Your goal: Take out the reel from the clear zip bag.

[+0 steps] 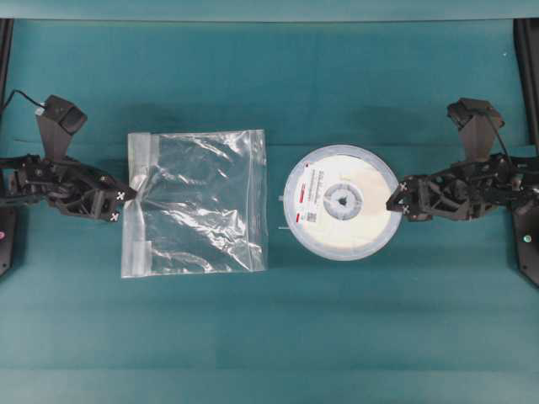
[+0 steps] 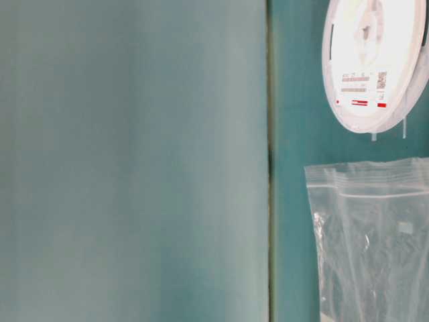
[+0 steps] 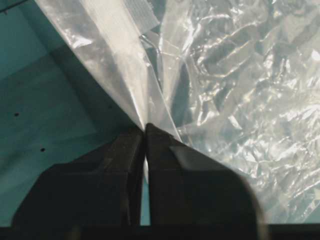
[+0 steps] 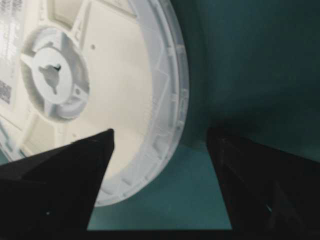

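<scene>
Clear zip bag [image 1: 198, 202] lies empty, pinched by left end effector [image 1: 123, 205]; right end effector [image 1: 399, 200] spread, should back away level from reel [image 1: 341, 202].

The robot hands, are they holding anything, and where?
The left hand pinches the clear zip bag at its left edge. The right hand is open beside the reel, holding nothing.

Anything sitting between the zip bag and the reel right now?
Nothing: the overhead view shows only bare teal table between the clear zip bag and the reel, which lie apart.
</scene>
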Tool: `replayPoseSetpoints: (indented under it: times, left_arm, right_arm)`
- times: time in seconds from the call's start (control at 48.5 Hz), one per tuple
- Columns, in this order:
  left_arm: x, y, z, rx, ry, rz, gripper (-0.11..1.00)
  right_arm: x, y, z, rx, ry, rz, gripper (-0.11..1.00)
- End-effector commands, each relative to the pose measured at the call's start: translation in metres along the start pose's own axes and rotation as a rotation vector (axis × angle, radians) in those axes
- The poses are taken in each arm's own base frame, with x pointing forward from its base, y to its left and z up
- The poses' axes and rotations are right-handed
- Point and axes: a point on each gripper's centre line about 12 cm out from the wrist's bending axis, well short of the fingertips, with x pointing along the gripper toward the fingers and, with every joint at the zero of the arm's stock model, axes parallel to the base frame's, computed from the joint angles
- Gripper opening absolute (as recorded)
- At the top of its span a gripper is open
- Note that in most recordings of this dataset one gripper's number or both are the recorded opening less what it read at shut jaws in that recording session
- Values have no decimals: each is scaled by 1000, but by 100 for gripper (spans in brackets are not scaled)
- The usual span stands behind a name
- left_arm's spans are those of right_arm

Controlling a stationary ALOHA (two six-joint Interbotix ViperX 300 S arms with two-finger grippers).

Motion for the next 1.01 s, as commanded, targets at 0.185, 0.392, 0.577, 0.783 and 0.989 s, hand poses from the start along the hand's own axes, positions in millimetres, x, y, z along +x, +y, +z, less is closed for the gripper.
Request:
replayPoseSetpoints:
  times: [0.185, 0.392, 0.577, 0.783, 0.989]
  left_arm:
    - [-1, -10, 9, 30, -30, -33, 70]
    - [-1, -20, 18, 102, -42, -42, 91]
    - [-9, -26, 24, 104, -45, -42, 92]
    - [-31, -44, 37, 127, -111, -117, 92]
    - [-55, -56, 36, 219, -120, -155, 92]
  right_arm:
    - [-2, 8, 2, 2, -10, 30, 95]
    - [-10, 10, 1, -5, -8, 52, 95]
    - [-26, 18, 2, -55, -4, 91, 95]
    - [-53, 39, 7, -179, -57, 208, 95]
    - [-92, 61, 9, -443, -158, 335, 95]
